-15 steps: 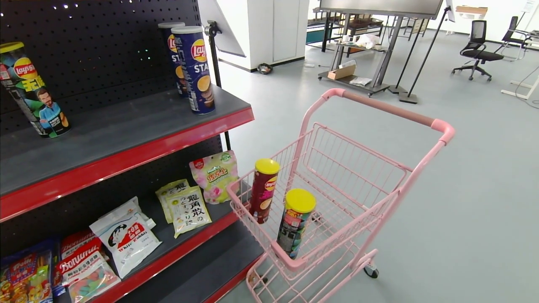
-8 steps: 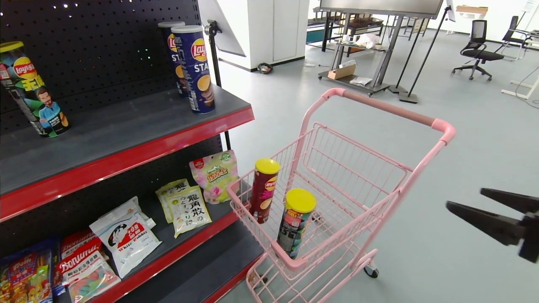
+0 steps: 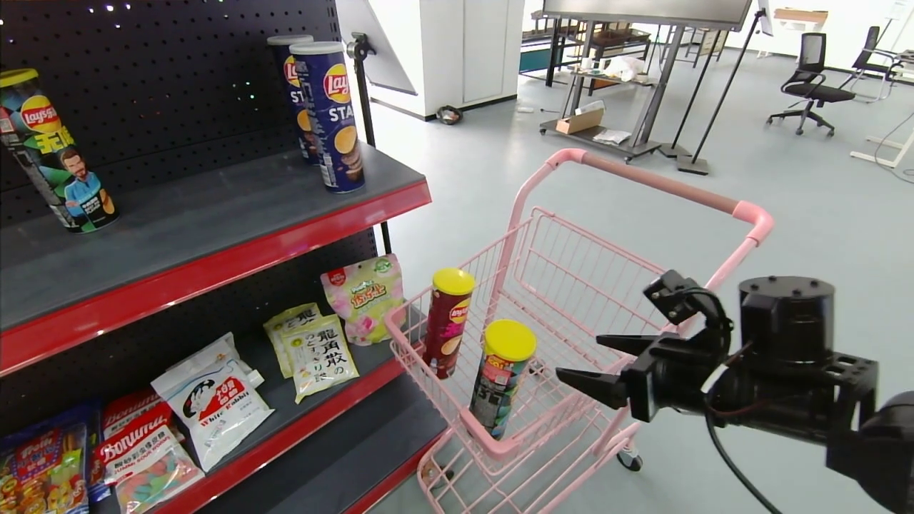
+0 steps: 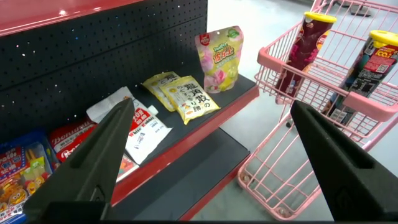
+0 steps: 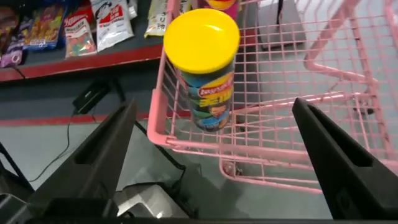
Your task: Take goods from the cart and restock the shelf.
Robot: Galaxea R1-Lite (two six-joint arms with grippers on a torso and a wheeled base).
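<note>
Three cans (image 3: pixel 334 121) stand on the shelf (image 3: pixel 214 207). Two more cans (image 3: pixel 446 321) (both with yellow lids) wait in the cart (image 3: pixel 657 181). The right end effector (image 3: pixel 580 357), fingers apart and empty, hangs near the nearer can (image 3: pixel 502 378).

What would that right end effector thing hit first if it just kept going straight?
Probably the nearer yellow-lidded can in the cart: the open right end effector points at it. Depth is unclear, so the cart's wire side could come first.
</note>
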